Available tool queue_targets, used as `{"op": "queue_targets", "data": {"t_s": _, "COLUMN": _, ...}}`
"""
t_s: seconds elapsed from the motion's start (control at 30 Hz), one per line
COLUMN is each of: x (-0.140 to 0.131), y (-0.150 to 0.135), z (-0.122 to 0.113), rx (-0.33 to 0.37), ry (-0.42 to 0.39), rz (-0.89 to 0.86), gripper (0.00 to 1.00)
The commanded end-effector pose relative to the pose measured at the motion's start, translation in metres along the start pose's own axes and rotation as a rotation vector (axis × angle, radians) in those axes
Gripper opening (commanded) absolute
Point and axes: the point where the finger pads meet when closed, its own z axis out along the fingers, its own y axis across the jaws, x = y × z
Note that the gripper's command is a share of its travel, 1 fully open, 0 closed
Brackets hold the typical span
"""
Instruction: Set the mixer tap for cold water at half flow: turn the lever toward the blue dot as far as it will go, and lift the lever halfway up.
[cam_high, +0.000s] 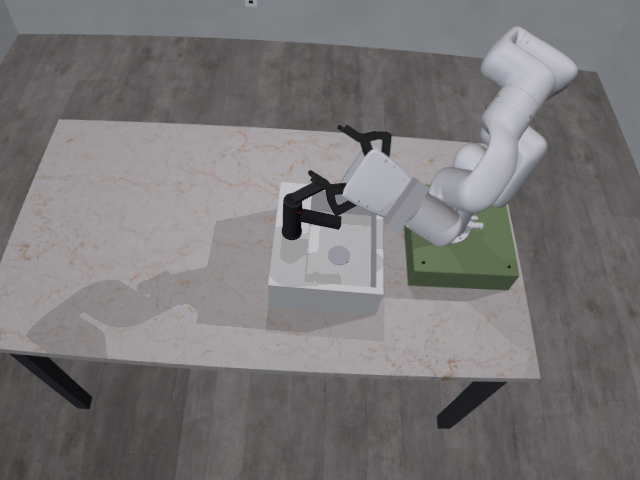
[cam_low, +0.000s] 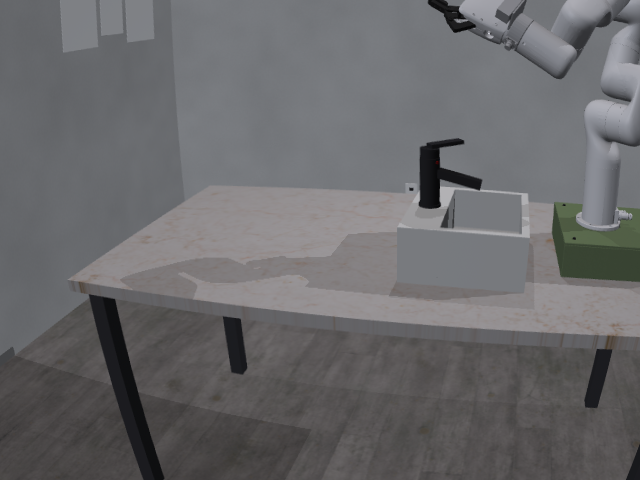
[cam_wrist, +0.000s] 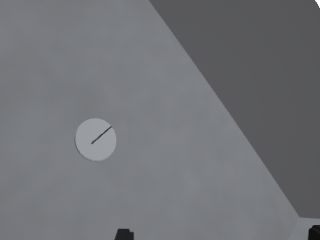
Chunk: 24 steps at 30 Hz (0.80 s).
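A black mixer tap (cam_high: 292, 219) stands on the middle of the left side of a white sink block (cam_high: 326, 248). It also shows in the exterior view (cam_low: 430, 175). Its flat lever (cam_low: 445, 143) lies about level on top, pointing toward the arm side. Its spout (cam_low: 459, 178) reaches over the basin. A small red dot (cam_low: 436, 162) shows on the tap body; I see no blue dot. My gripper (cam_high: 330, 157) is open and empty, high above the tap and well apart from it, near the top edge of the exterior view (cam_low: 447, 12). The wrist view doesn't show the tap.
The arm stands on a green base (cam_high: 462, 250) right of the sink. The basin has a round grey drain (cam_high: 338, 255). A round grey disc with a dark line (cam_wrist: 95, 139) is on the wall in the wrist view.
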Motion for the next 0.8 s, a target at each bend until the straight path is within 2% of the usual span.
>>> {"op": "queue_targets", "data": {"t_s": 0.0, "x": -0.005, "y": 0.015, "z": 0.009, "rx": -0.017, "ry": -0.045, "rz": 0.011, "gripper": 1.0}}
{"op": "queue_targets", "data": {"t_s": 0.23, "x": -0.005, "y": 0.015, "z": 0.009, "rx": -0.017, "ry": -0.045, "rz": 0.011, "gripper": 1.0}}
{"op": "queue_targets", "data": {"t_s": 0.3, "x": -0.028, "y": 0.051, "z": 0.028, "rx": -0.041, "ry": -0.185, "rz": 0.045, "gripper": 1.0}}
{"op": "queue_targets", "data": {"t_s": 0.77, "x": -0.028, "y": 0.051, "z": 0.028, "rx": -0.041, "ry": -0.185, "rz": 0.045, "gripper": 1.0}}
